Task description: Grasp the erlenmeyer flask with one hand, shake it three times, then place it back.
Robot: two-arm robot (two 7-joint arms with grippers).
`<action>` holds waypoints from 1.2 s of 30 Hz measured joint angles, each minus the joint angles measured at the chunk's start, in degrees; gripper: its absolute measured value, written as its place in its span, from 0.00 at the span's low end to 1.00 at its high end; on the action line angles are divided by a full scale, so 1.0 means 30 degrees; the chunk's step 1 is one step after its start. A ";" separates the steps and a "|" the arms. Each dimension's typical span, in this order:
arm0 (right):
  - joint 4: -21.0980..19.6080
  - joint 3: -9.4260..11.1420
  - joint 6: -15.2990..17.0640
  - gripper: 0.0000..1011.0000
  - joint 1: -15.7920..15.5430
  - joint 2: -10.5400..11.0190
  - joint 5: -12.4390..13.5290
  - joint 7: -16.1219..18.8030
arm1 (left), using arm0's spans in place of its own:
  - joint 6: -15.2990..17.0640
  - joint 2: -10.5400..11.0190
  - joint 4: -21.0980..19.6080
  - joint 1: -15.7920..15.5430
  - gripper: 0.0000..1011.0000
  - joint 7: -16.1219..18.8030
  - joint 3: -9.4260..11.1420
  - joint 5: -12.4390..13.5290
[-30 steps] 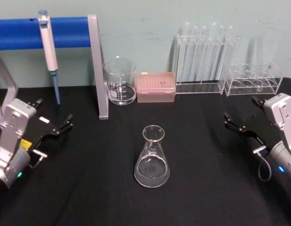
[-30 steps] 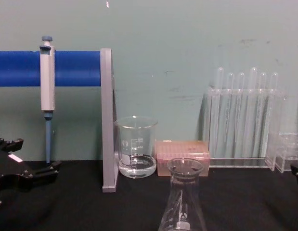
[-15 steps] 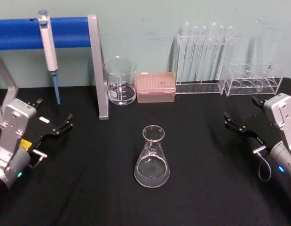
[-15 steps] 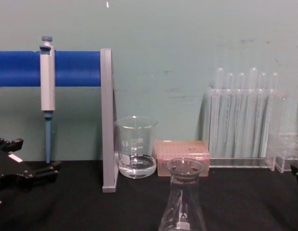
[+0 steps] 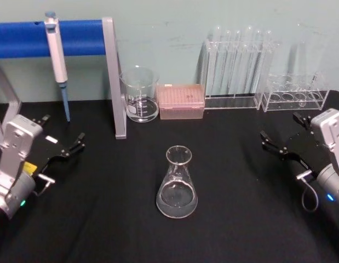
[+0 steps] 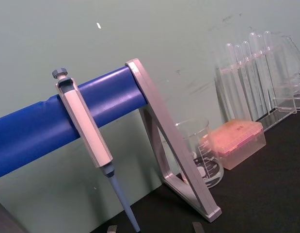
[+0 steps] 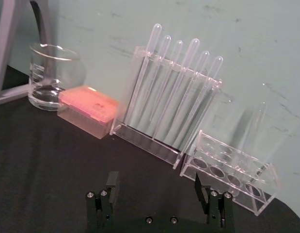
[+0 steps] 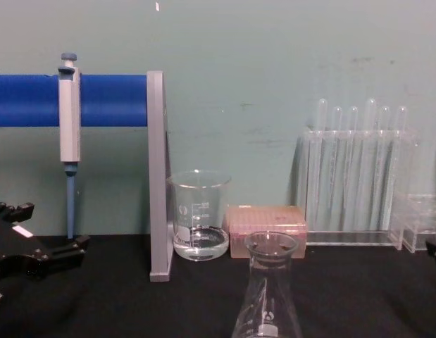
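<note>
Standing centred on the table (image 5: 103, 230), the flask (image 5: 177, 185) is flanked by the left gripper (image 5: 64, 128) and right gripper (image 5: 279, 126), both spread, reachable by either.

Bare black tablecloth (image 5: 103, 219) lies open left, right and front of the erlenmeyer flask (image 5: 177, 186); behind it, apart, stand the beaker (image 5: 139, 96), pink tip box (image 5: 181, 101) and grey stand post (image 5: 113, 82).

**A laboratory bench**

Glassware and liquid-handling tools mark this as a lab. An erlenmeyer flask (image 5: 177, 183) stands on a black-covered table (image 5: 103, 219). Along the pale green wall (image 5: 169, 33) behind it are a graduated glass beaker (image 5: 139, 94), a pink pipette-tip box (image 5: 181, 101), a clear rack of test tubes (image 5: 237, 71) and a lower clear rack (image 5: 296, 93). A pipette (image 5: 56, 49) hangs on a blue stand bar (image 5: 21, 38).
</note>
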 joint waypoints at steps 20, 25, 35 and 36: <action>-0.2760 0.1827 -0.1063 0.99 -0.2784 0.1911 0.2203 0.3771 | 0.0000 -0.0001 0.0000 0.0000 0.99 0.0000 0.0001 0.0000; -0.3982 0.2127 -0.0923 0.99 -0.3720 0.2329 0.2760 0.4675 | 0.0000 -0.0001 0.0000 -0.0001 0.99 0.0000 0.0001 0.0001; -0.4751 0.2070 -0.1026 0.99 -0.3994 0.2220 0.3417 0.6731 | 0.0000 -0.0001 0.0000 0.0000 0.99 0.0000 0.0000 0.0000; -0.4750 0.1952 -0.1055 0.99 -0.3867 0.2145 0.3450 0.7141 | 0.0000 0.0000 0.0000 0.0000 0.99 0.0000 0.0001 -0.0001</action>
